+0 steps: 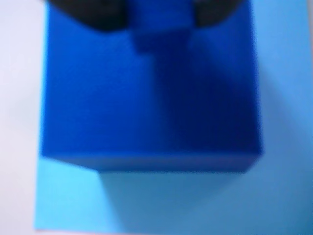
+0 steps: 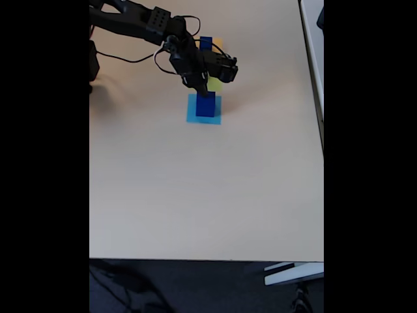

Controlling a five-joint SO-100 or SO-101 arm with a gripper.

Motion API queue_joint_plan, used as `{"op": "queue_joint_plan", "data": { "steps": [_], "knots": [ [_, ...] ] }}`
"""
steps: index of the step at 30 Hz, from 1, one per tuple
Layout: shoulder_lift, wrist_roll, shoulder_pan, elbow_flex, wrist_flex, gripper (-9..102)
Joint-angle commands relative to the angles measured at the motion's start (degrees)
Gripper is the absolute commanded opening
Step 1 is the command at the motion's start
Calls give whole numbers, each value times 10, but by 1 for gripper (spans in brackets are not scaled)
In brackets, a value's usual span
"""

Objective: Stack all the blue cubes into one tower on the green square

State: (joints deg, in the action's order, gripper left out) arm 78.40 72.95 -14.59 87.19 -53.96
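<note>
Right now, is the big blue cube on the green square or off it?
Off it. The big blue cube sits on the light-blue square; the green square lies behind it.

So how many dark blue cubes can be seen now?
3: a large cube on the light-blue square, a small cube at its top, a third cube behind the arm. More may be hidden.

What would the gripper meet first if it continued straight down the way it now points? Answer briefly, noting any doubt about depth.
Probably the top of the large blue cube on the light-blue square. The gripper hangs just above it, though blur hides the gap.
</note>
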Motion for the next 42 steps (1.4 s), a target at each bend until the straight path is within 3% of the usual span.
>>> {"op": "queue_joint_plan", "data": {
  "steps": [1,25,31,42],
  "knots": [
    [50,6,-4,-3,12,1],
    [50,6,0,-1,20,6],
    [50,0,5,-4,33,12],
    [21,33,44,-133,51,13]
  ]
}}
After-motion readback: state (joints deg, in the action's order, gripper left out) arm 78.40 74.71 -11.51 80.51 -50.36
